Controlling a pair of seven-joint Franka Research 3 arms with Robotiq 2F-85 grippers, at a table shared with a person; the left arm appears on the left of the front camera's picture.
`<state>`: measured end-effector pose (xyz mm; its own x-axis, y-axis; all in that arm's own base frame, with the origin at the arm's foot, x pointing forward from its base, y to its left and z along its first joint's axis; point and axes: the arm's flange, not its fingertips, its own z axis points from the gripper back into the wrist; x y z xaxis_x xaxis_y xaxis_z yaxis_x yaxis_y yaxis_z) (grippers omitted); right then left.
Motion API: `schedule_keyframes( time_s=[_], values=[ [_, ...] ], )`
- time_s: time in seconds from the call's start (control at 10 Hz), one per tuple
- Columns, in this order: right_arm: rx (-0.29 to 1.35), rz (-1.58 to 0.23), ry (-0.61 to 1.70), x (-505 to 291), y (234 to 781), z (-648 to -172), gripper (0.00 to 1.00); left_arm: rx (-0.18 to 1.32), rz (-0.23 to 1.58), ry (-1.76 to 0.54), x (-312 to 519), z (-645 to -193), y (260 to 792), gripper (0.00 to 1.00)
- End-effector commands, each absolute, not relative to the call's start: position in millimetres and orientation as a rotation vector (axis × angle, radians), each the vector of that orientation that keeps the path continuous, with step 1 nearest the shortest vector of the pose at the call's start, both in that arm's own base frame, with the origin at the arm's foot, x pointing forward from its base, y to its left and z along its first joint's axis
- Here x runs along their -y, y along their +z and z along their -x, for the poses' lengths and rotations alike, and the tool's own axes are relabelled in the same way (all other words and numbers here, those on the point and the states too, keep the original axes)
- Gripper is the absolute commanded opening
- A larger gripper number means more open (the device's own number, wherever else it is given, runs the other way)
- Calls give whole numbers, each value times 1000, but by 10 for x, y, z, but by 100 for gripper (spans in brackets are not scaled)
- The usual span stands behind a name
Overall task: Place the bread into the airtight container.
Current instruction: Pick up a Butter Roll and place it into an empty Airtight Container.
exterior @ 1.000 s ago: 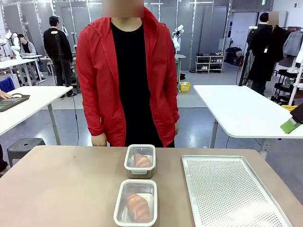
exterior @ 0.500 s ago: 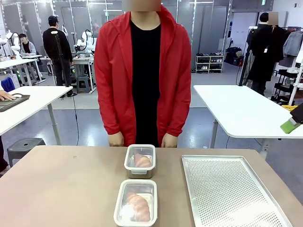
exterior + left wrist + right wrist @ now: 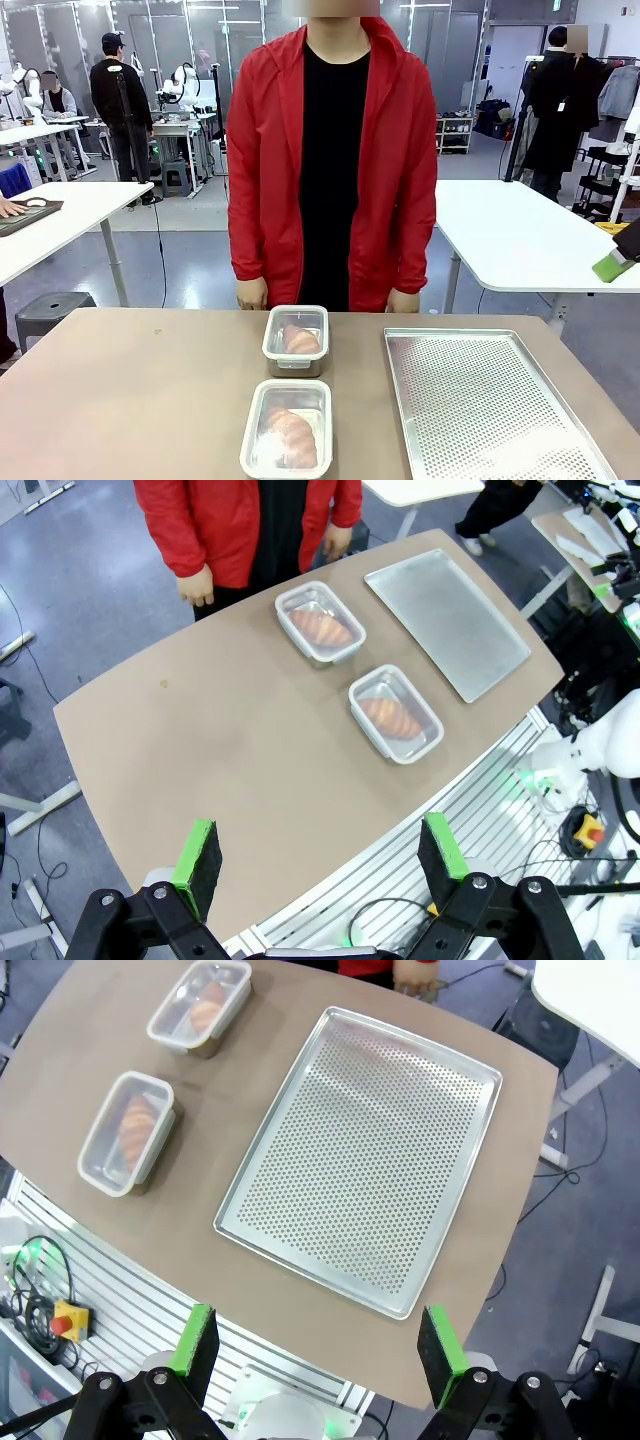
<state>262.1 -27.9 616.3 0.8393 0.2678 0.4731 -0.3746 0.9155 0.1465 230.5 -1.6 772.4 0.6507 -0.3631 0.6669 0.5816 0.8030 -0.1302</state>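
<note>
On the table (image 3: 130, 400), two lidded containers (image 3: 287, 428) (image 3: 296, 339) each hold bread (image 3: 292, 437) — beside a bare tray (image 3: 490, 410). Left gripper (image 3: 318, 855) and right gripper (image 3: 316, 1343) hang high above — jaws wide apart, holding nothing.

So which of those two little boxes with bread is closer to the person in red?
The far container, just in front of the person's hands at the table edge. The other container sits nearer the robot's side, directly in front of it in line.
</note>
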Motion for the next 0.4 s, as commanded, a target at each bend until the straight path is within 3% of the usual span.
schedule_keyframes(
  time_s=[0.0,0.3],
  values=[
    [456,-229,346,274,6199,-2644,100,671,363,-570,17,-2298,7727,100],
    [456,-229,346,274,6199,-2644,100,671,363,-570,17,-2298,7727,100]
  ],
)
